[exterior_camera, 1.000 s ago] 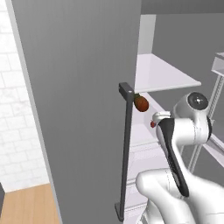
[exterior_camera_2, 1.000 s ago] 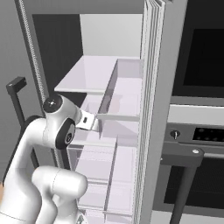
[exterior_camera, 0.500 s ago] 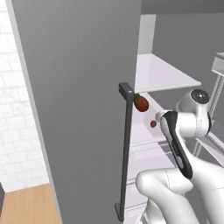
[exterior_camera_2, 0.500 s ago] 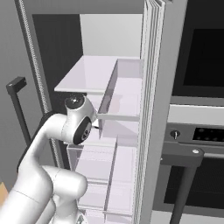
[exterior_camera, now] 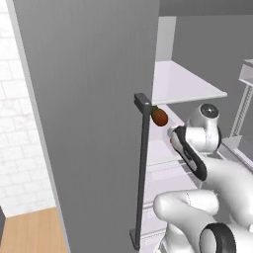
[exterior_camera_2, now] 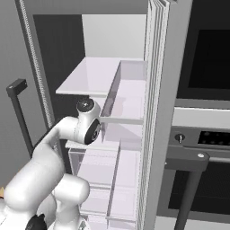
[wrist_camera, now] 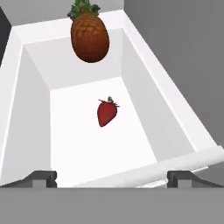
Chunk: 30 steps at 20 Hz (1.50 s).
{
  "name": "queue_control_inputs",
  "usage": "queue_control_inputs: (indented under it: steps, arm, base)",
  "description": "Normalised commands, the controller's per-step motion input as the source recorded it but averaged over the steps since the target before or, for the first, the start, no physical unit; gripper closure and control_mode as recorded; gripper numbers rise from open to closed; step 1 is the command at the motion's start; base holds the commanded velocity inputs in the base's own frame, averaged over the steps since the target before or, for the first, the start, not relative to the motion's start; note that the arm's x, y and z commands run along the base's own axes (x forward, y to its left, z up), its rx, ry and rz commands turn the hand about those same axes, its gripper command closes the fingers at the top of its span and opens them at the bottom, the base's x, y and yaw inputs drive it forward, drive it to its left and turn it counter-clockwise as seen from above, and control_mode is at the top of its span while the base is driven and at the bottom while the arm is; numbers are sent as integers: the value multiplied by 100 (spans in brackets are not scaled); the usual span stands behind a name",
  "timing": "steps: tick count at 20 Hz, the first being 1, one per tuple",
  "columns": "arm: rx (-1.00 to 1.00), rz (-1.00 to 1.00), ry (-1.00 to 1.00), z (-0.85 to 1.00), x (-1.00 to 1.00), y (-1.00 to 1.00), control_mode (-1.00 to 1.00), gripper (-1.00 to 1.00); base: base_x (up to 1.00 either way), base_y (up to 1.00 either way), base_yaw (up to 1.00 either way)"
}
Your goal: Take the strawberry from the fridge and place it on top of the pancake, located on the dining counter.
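Inside white bin (wrist_camera: pixel 175 113): strawberry (wrist_camera: pixel 106 113); outside it: pineapple (wrist_camera: pixel 89 36)

I count one strawberry (wrist_camera: pixel 106 113) in one white bin (wrist_camera: pixel 30 83) and one pineapple outside it. I see one fridge (exterior_camera_2: pixel 152 90) with two dark bar handles (exterior_camera: pixel 142 168), and beside it one oven (exterior_camera_2: pixel 206 67).

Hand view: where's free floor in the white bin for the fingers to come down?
Bare floor lies all around the strawberry, widest between it and the bin's near rim and side walls. The far end is partly hidden by the pineapple.
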Motion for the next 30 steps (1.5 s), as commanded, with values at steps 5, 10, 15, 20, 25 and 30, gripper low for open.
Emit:
queue_control_inputs:
  steps: [5,10,15,20,25,30]
  arm:
    - [-1,0,3,-32,63,0,-100,-100]
    - [0,0,0,-38,41,-5,-100,-100]
    - [0,0,0,-44,42,-2,-100,-100]
    - [0,0,3,-26,59,0,-100,-100]
    - [0,0,4,-18,42,-2,-100,-100]
    - [0,0,0,-25,9,-2,-100,-100]
  base:
    - [0,0,0]
    - [0,0,0]
    - [0,0,0]
    - [0,0,0]
    - [0,0,0]
    - [0,0,0]
